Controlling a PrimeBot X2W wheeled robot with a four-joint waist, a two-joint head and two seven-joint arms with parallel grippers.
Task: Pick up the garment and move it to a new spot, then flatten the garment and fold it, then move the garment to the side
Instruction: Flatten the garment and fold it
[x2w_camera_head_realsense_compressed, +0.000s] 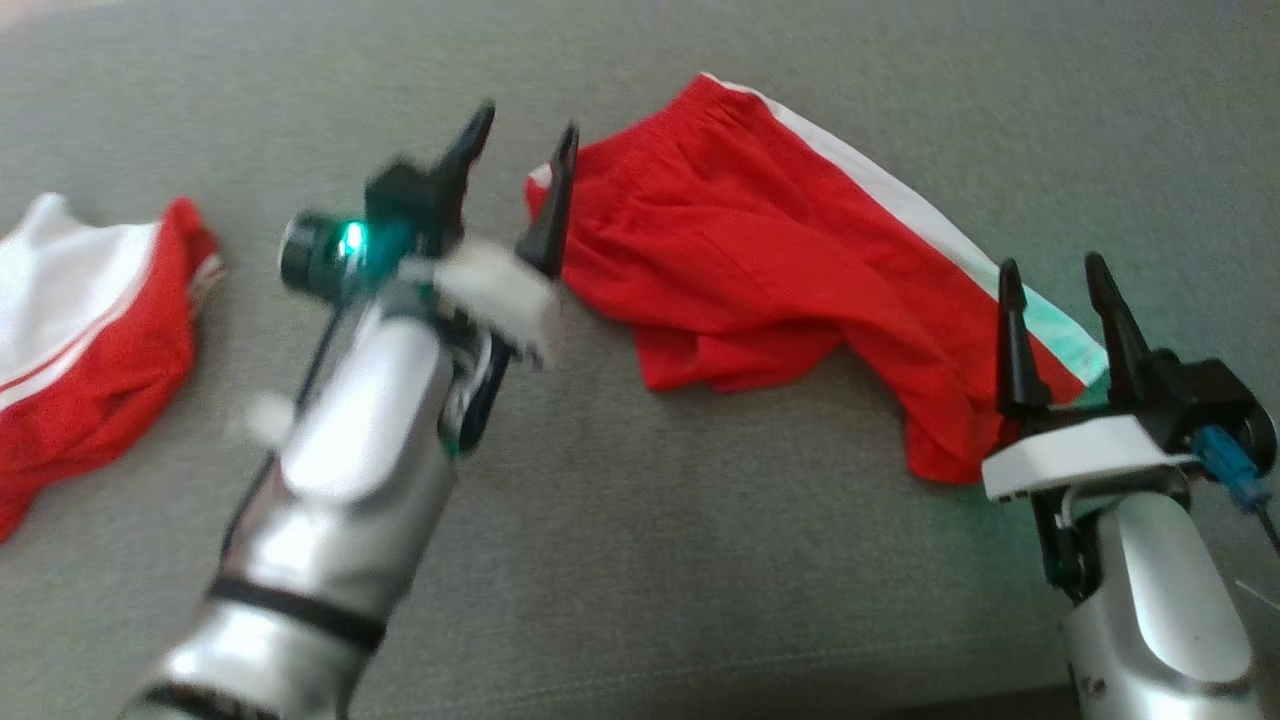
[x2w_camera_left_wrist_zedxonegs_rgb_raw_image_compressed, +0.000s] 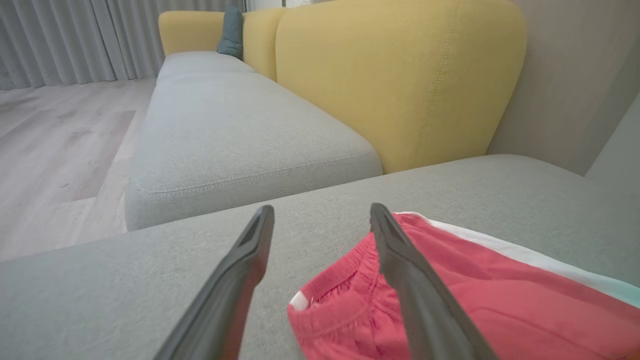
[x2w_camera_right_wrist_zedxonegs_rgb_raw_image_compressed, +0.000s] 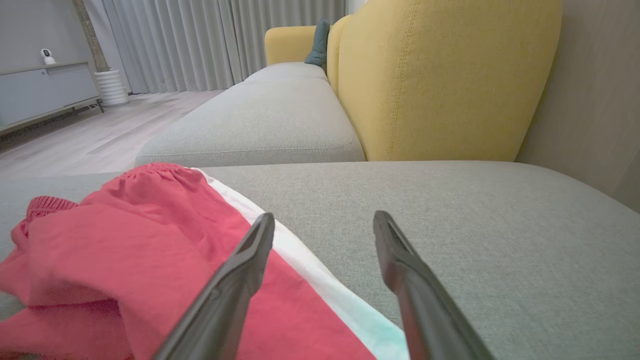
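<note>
The garment (x2w_camera_head_realsense_compressed: 760, 260) is a pair of red shorts with a white side stripe, lying rumpled on the grey cushion (x2w_camera_head_realsense_compressed: 640, 560) from the upper middle to the lower right. My left gripper (x2w_camera_head_realsense_compressed: 522, 132) is open just left of the waistband end, nothing between its fingers; in the left wrist view the waistband (x2w_camera_left_wrist_zedxonegs_rgb_raw_image_compressed: 340, 295) lies under the left gripper's (x2w_camera_left_wrist_zedxonegs_rgb_raw_image_compressed: 322, 212) right finger. My right gripper (x2w_camera_head_realsense_compressed: 1052, 272) is open over the leg end of the shorts; in the right wrist view the stripe (x2w_camera_right_wrist_zedxonegs_rgb_raw_image_compressed: 310, 270) runs between the right gripper's (x2w_camera_right_wrist_zedxonegs_rgb_raw_image_compressed: 324, 220) fingers.
A second red and white garment (x2w_camera_head_realsense_compressed: 90, 330) lies bunched at the left edge of the cushion. Yellow backrests (x2w_camera_right_wrist_zedxonegs_rgb_raw_image_compressed: 440, 80) and another grey seat (x2w_camera_right_wrist_zedxonegs_rgb_raw_image_compressed: 265, 120) stand beyond. Wooden floor (x2w_camera_left_wrist_zedxonegs_rgb_raw_image_compressed: 55, 150), curtains and a low cabinet (x2w_camera_right_wrist_zedxonegs_rgb_raw_image_compressed: 45, 92) lie further off.
</note>
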